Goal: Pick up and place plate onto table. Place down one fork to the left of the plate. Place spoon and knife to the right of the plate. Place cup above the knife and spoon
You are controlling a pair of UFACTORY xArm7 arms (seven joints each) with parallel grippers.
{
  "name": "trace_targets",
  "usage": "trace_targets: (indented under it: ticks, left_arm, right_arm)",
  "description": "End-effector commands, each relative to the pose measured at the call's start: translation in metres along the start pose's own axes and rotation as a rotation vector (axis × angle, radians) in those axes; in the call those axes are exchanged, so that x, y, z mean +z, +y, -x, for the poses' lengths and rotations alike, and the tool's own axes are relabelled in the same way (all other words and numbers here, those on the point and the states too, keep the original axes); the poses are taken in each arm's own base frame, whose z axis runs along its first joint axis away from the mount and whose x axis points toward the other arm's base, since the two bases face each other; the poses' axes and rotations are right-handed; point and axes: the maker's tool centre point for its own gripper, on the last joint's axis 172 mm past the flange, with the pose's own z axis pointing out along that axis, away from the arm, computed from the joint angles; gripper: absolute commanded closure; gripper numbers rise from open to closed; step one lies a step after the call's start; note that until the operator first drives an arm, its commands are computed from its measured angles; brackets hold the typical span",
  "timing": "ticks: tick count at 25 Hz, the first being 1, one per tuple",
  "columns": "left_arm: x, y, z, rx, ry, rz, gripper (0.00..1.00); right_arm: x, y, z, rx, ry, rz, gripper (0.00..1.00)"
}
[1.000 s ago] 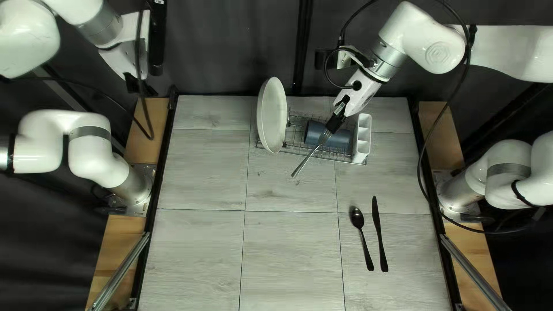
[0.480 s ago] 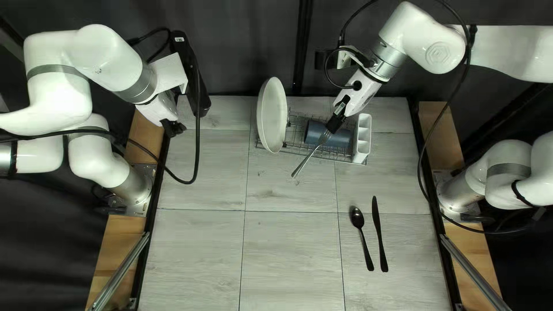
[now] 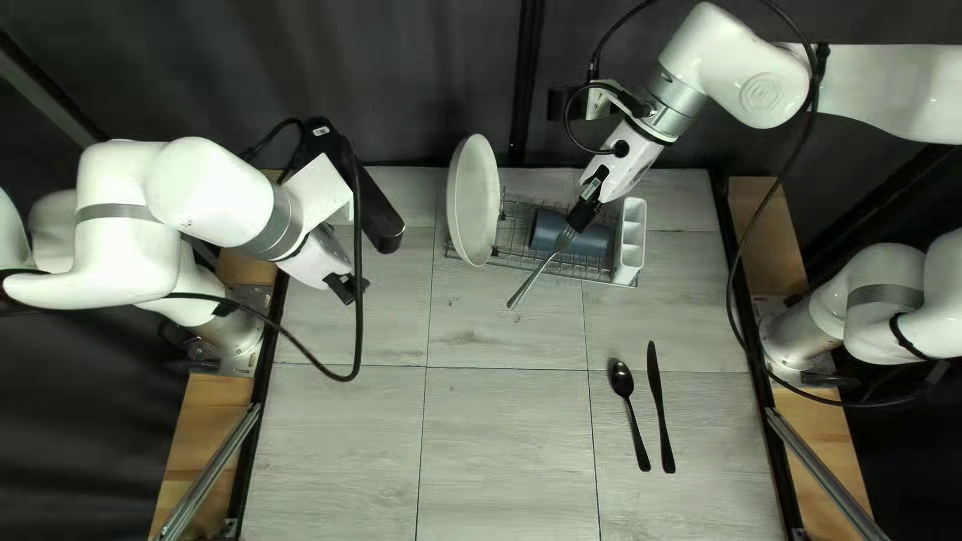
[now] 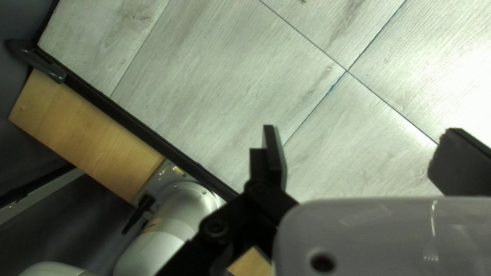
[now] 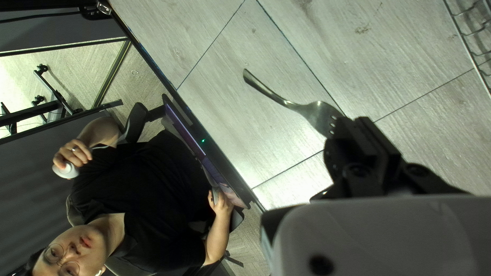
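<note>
In the right wrist view, the right gripper (image 5: 358, 130) is closed on the tined end of the fork (image 5: 319, 116), whose handle projects free ahead; clearance to the table (image 5: 215, 66) cannot be determined. A grip at one end only could let the fork swivel or slip if the handle strikes something. A person (image 5: 158, 194) sits beyond the table's edge. In the left wrist view, the left gripper (image 4: 365, 148) stands wide open with nothing between its fingers. In the top left view, the plate (image 3: 471, 200) is on edge in the rack (image 3: 591, 279), with the cup (image 3: 596, 240) lying beside it; the spoon (image 3: 622, 381) and knife (image 3: 657, 391) are side by side on the table at lower right. The fork's handle, judged next to be taken by the left gripper, could tip or roll if nudged off-centre. The fork and right gripper, close by over the rack, present a collision hazard should both arms work there. The left arm's cable (image 3: 346, 376) hangs in a loop and could snag. Compared with the earlier frames, the left arm has swung inward over the table's left side, cable with it; right arm, fork and tableware show no change.
</note>
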Motion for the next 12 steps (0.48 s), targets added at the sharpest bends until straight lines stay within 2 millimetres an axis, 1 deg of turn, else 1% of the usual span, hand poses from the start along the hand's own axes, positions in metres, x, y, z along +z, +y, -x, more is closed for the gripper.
trace_targets:
  ticks: [1,2,4,5,6,12]
  left_arm:
    - [0.035,0.033,-0.034,-0.069,0.07,-0.014,0.0]
    - [0.038,0.038,-0.037,-0.074,0.077,-0.013,0.0]
    - [0.042,0.057,-0.04,-0.079,0.104,-0.008,0.0]
    - [0.043,0.062,-0.04,-0.077,0.111,-0.006,0.0]
    - [0.045,0.071,-0.044,-0.069,0.127,0.0,0.0]
    - [0.064,0.093,-0.067,-0.028,0.192,0.026,0.0]
  right_arm:
    - [0.0,0.0,0.0,0.0,0.0,0.0,1.0]
    - [0.0,0.0,0.0,0.0,0.0,0.0,1.0]
    - [0.0,0.0,0.0,0.0,0.0,0.0,1.0]
    - [0.0,0.0,0.0,0.0,0.0,0.0,1.0]
    - [0.0,0.0,0.0,0.0,0.0,0.0,1.0]
    - [0.0,0.0,0.0,0.0,0.0,0.0,1.0]
